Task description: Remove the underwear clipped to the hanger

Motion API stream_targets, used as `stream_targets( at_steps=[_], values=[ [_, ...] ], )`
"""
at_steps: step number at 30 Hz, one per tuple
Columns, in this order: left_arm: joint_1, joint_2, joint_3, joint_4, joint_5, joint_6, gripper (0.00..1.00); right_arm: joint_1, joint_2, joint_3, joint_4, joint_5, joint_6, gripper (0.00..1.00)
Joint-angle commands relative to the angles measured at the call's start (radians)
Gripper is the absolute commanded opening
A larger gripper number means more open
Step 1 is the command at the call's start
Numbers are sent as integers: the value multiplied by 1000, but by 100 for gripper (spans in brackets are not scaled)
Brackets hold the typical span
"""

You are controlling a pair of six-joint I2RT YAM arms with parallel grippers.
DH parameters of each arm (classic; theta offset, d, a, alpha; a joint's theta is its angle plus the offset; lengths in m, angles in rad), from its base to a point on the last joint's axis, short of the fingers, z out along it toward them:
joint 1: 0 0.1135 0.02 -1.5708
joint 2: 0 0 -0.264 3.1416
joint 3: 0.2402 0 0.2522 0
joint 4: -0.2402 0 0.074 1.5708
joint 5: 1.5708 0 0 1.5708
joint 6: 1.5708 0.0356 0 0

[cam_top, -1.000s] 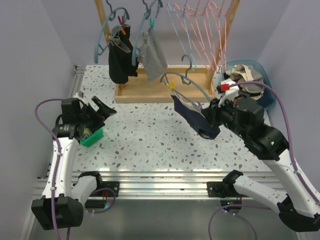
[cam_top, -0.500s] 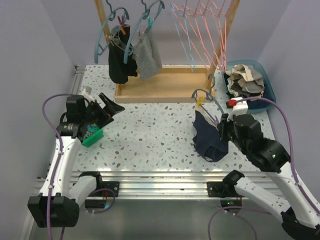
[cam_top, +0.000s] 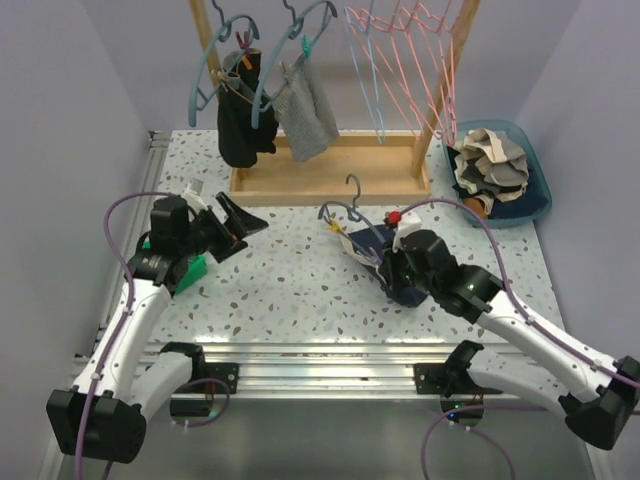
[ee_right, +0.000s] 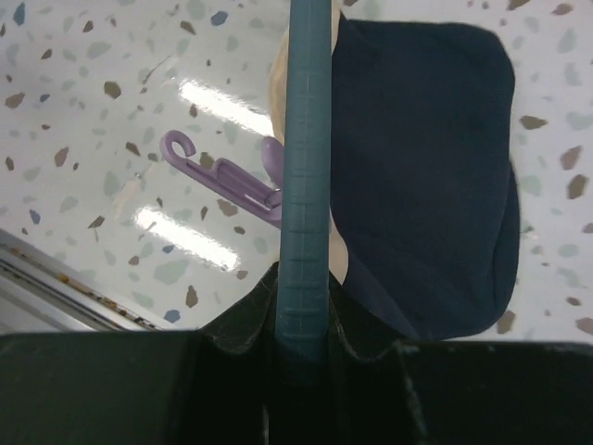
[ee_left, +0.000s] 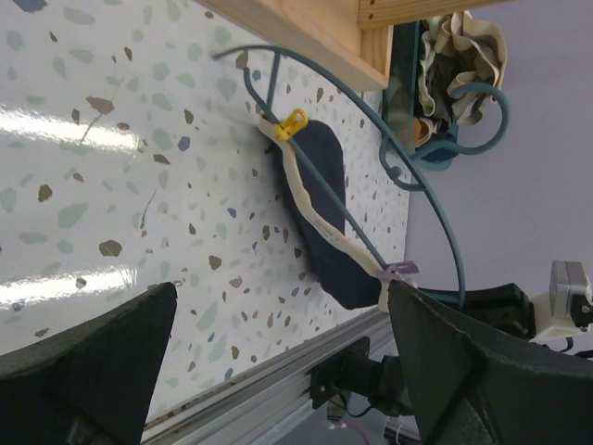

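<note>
Terrazzo table (cam_top: pixel 300 290) bears the clipped underwear (ee_right: pixel 426 167), my right gripper (ee_right: pixel 301 320) clenched on the hanger (ee_right: pixel 301 139), left gripper (ee_left: pixel 283 292) agape; next, I judge, squeeze the yellow clip (ee_left: pixel 293 122).

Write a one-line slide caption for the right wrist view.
Right pincer shut on the teal hanger, navy underwear and purple clip over the speckled table.

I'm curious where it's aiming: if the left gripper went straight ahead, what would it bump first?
The left gripper probably meets the navy underwear near its yellow clip; depth unclear, maybe the table first.
</note>
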Motion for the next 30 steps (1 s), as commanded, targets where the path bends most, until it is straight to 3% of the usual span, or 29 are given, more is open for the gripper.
stream_targets(
  at_steps=[1,8,19,26,30],
  values=[
    [-91,-27,-56,107,-21,-95,100,89,39,-48,183,7,96,0],
    [-284,2,-108,213,-159,-236,100,173,128,-112,273,72,188,0],
    [-557,243,-27,307,-374,-365,96,181,168,-92,232,190,240,0],
    [-625,335,73,324,-484,-360,96,184,181,-86,221,210,236,0],
    [-627,395,131,309,-454,-328,95,184,180,-82,214,221,237,0]
  ],
)
